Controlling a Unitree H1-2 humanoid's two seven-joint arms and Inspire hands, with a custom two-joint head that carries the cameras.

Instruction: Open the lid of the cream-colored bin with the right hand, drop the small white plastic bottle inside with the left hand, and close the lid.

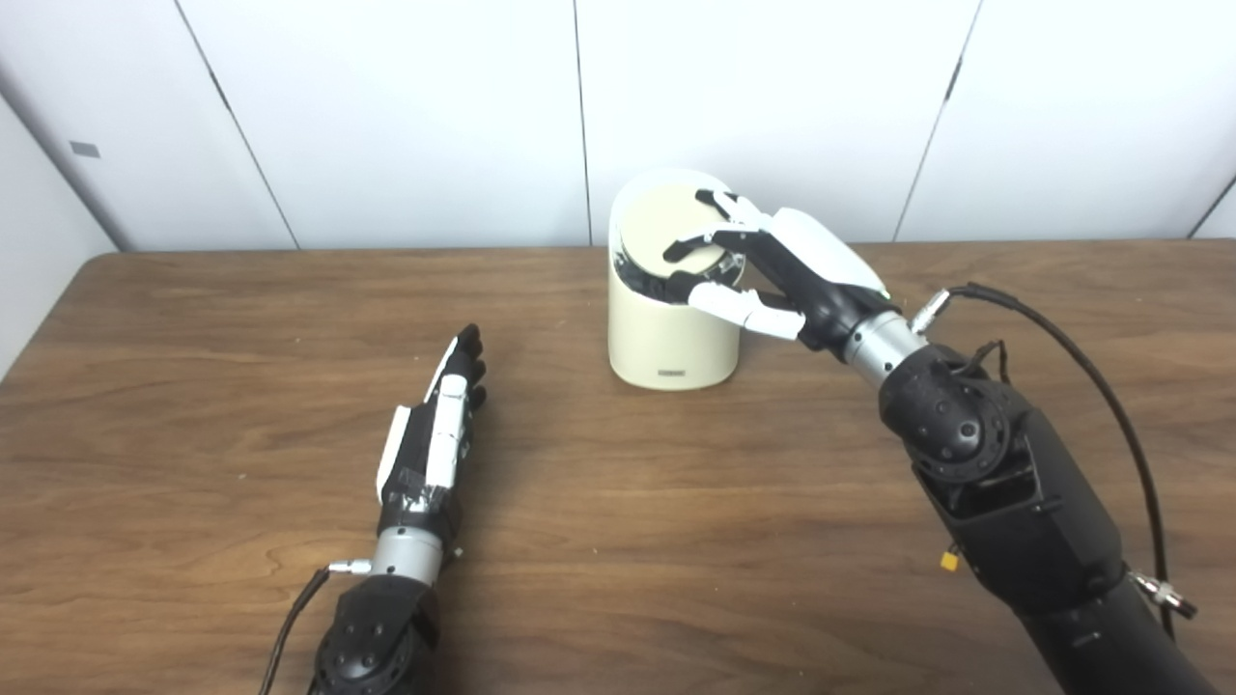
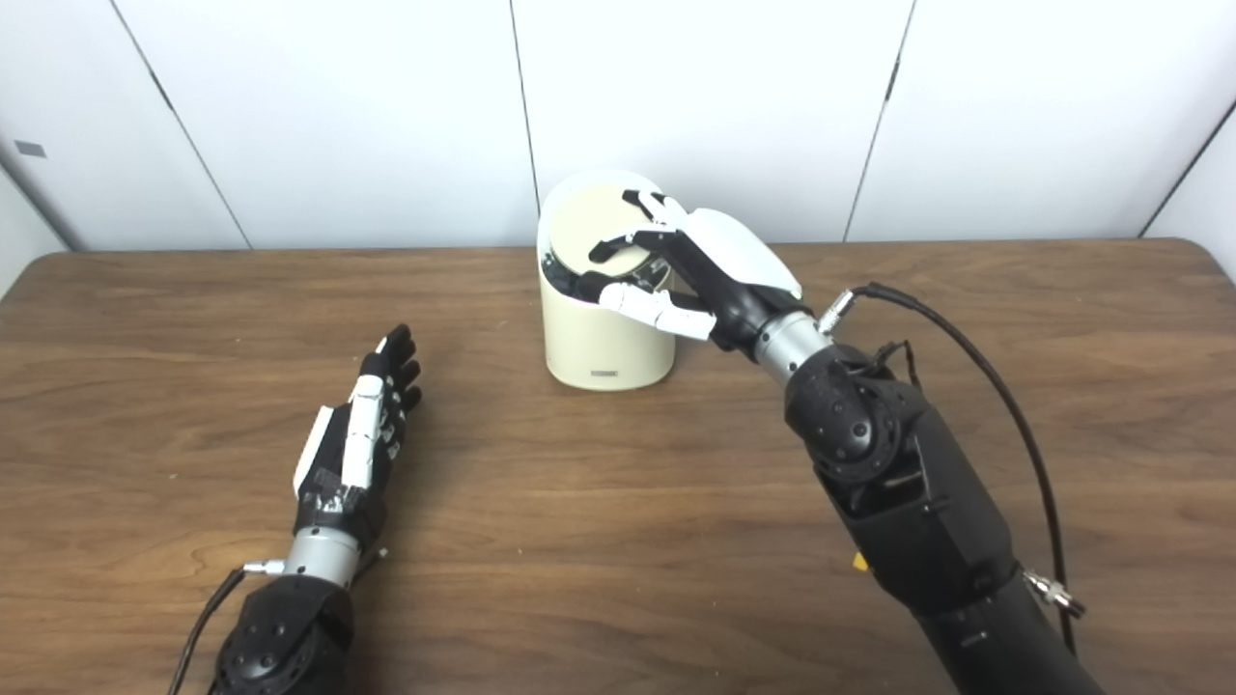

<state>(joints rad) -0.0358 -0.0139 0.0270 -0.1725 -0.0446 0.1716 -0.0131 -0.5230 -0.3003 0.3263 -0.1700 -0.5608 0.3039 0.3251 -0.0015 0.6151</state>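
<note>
Both fingers and thumb of right hand [image 1: 772,265] on tilted lid [image 1: 666,227]; left hand [image 1: 435,434] flat, empty

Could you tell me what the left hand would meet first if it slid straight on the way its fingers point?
Likely nothing: the left hand points past the bin's left side, over bare table toward the wall.

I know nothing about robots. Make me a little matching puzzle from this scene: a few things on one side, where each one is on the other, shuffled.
Things:
1. left hand
2. right hand
3. cream bin
4. black cable

Places:
A. fingers resting on the bin's lid
B. stands at the table's far edge, near the wall
C. flat on the table, holding nothing
D. loops along the right arm

Pairs: 1-C, 2-A, 3-B, 4-D
</note>
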